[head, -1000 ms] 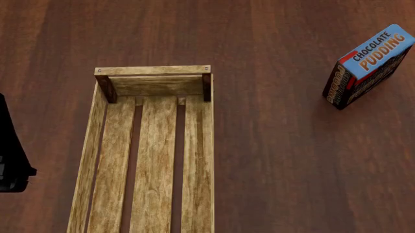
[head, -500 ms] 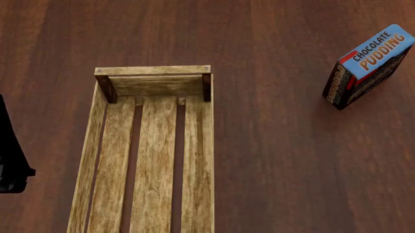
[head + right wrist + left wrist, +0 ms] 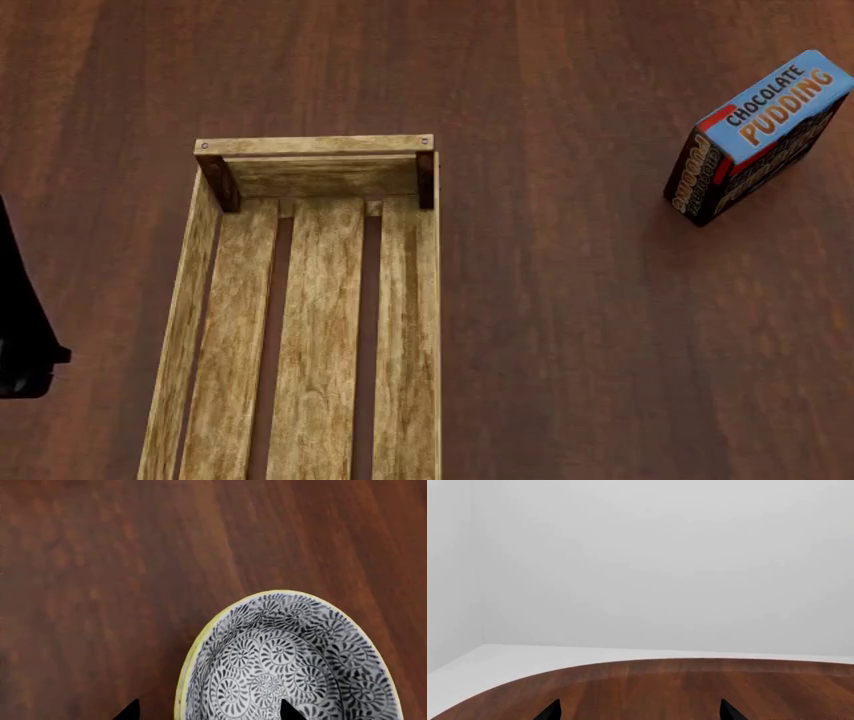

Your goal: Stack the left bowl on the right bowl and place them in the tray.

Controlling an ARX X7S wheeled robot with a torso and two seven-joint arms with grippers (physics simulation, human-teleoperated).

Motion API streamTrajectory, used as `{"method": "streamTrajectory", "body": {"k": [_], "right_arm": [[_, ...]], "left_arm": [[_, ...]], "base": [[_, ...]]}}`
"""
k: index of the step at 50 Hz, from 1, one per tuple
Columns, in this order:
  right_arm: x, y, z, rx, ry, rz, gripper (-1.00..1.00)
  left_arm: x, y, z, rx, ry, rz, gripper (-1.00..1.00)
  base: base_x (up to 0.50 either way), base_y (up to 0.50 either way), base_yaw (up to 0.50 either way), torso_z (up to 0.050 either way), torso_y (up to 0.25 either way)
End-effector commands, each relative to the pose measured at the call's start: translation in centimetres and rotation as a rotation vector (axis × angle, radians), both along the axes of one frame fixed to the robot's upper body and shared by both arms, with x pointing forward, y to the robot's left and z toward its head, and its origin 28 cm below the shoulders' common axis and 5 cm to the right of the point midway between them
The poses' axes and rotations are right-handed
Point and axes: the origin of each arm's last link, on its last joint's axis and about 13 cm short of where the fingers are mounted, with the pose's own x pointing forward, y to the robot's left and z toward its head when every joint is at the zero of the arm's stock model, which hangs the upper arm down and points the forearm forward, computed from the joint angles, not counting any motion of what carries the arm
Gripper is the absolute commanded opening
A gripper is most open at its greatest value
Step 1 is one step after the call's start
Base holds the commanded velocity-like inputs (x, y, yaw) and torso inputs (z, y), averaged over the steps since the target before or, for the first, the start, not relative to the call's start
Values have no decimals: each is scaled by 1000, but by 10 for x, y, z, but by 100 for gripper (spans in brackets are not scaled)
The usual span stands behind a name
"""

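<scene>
Bowls — one showed, patterned, beneath the right gripper, fingers spread wide. One tray, one pudding box; left gripper — wide too.

Even, soft light fills all views, free of glare and sharp but for some blur in the right wrist view. The box casts a faint shadow on the table beside it.

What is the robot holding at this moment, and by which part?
Nothing seems held. The right gripper hangs open over the patterned bowl, its rim between the fingertips, not gripped. The left gripper is open over bare table.
</scene>
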Motion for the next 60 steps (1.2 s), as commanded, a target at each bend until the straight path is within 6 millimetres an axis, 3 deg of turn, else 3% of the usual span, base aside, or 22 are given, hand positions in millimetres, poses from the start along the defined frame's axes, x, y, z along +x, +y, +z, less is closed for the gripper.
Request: {"method": "streamTrajectory", "body": {"k": [1,28,60], "right_arm": [[1,1,-7,15,14,9,100],[18,-15,-34,12,30,-20,100],[21,-10,-57,50,88,1,100]], "left_arm": [[0,-1,-1,2,3,-2,100],[6,-1,-6,17,18,4,100],[5,-2,-7,20,23,5,100]], "base": [[0,0,0,0,0],[0,0,0,0,0],[0,0,0,0,0]]}}
